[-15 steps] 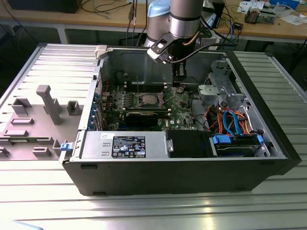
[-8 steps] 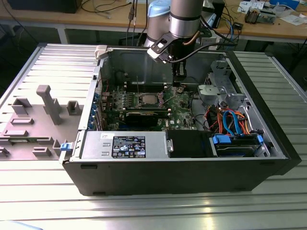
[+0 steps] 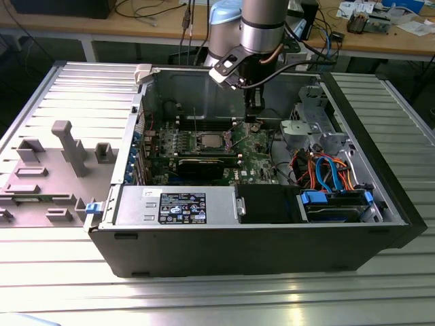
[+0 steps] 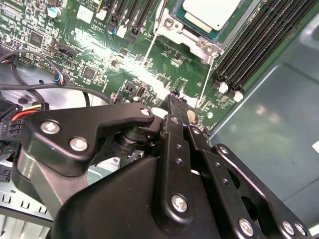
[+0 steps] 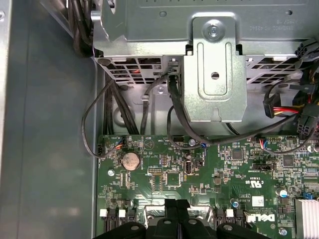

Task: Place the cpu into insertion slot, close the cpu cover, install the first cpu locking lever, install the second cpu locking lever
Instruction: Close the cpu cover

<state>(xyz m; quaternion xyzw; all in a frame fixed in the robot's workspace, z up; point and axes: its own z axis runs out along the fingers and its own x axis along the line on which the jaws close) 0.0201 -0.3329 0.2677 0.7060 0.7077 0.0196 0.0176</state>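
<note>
Inside the case (image 3: 204, 252), at eight o'clock of the pressed-together gripper (image 3: 253, 119), the cpu (image 3: 207, 140) sits socketed, cover (image 4: 175, 16) seemingly down, levers (image 4: 206, 82) unlatched.

One robot arm (image 3: 262, 27). One claw (image 3: 253, 112), two fingers (image 5: 170, 214), pressed together. One open computer case (image 3: 272, 255). One ribbed metal bench (image 3: 204, 299), one wooden bench (image 3: 61, 30). One grey moulded plastic panel (image 3: 41, 180). One green motherboard (image 3: 262, 156). One cpu (image 4: 214, 11). One insertion slot (image 4: 174, 25). Two thin wire locking levers (image 4: 153, 40). Two white slot latches (image 4: 223, 87) counted in the second wrist view. One power supply (image 3: 177, 204). One blue drive caddy (image 3: 333, 204). One coin cell battery (image 5: 131, 160). One finned heatsink (image 5: 306, 216). One metal bracket (image 5: 214, 74). Long black memory slots: too tight to count.
</note>
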